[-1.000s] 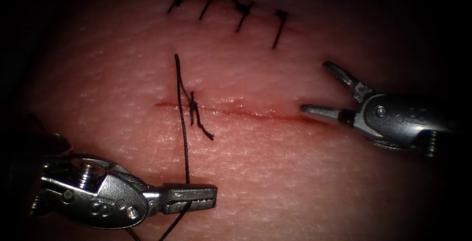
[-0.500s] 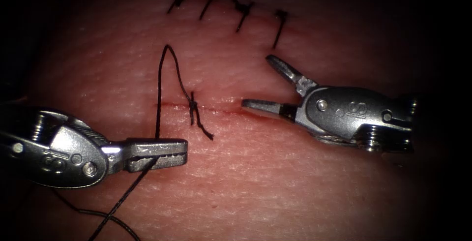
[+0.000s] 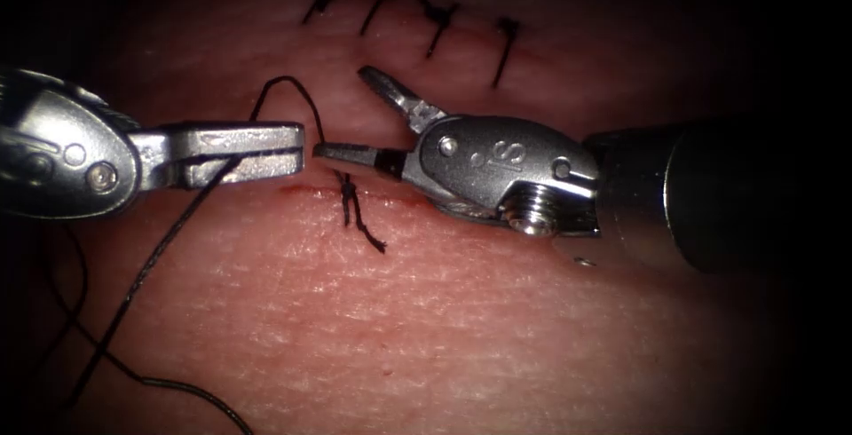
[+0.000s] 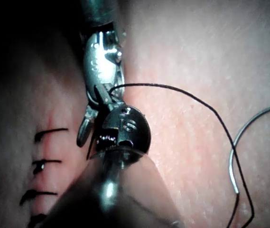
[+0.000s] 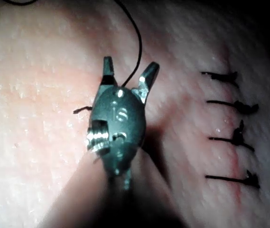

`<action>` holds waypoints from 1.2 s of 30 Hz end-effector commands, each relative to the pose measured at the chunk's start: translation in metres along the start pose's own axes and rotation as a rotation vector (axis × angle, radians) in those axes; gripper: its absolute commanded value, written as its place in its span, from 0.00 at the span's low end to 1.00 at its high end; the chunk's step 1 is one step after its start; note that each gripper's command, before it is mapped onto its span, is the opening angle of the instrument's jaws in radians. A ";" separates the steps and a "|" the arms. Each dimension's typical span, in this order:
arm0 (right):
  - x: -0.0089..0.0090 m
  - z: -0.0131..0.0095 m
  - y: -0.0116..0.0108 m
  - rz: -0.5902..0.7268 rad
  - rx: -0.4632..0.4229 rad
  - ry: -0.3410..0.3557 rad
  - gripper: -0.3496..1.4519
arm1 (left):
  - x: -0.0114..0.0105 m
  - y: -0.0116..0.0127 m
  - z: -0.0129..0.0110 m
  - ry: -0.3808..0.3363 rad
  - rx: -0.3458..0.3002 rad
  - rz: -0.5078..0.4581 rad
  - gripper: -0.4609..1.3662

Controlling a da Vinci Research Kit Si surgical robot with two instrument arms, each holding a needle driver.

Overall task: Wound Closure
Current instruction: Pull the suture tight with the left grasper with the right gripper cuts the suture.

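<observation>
L gripper (image 3: 297,149) clamped on thread (image 3: 151,257); R gripper (image 3: 342,111), "S" mark, wide open, nothing held.

support: tissue (image 3: 497,328), pink and finely grained | cut (image 3: 306,191): runs left-right across it, red fluid (image 3: 297,192) along the line | knot (image 3: 349,190) tied on the cut, short tail below | four stitches (image 3: 435,27) in a row farther up | needle (image 4: 239,156) lying on the tissue, thread (image 3: 133,284) trailing over it
</observation>
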 end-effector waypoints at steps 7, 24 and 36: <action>-0.0010 0.0007 -0.0003 0.000 -0.006 -0.001 0.86 | 0.0006 -0.0024 -0.0003 0.006 -0.001 0.005 0.06; -0.0018 0.0052 -0.0015 -0.012 -0.043 -0.012 0.89 | 0.0023 -0.0062 0.0002 0.003 0.017 0.026 0.06; -0.0014 0.0071 -0.0022 -0.013 -0.053 -0.008 0.90 | 0.0022 -0.0067 0.0008 0.006 0.015 0.026 0.06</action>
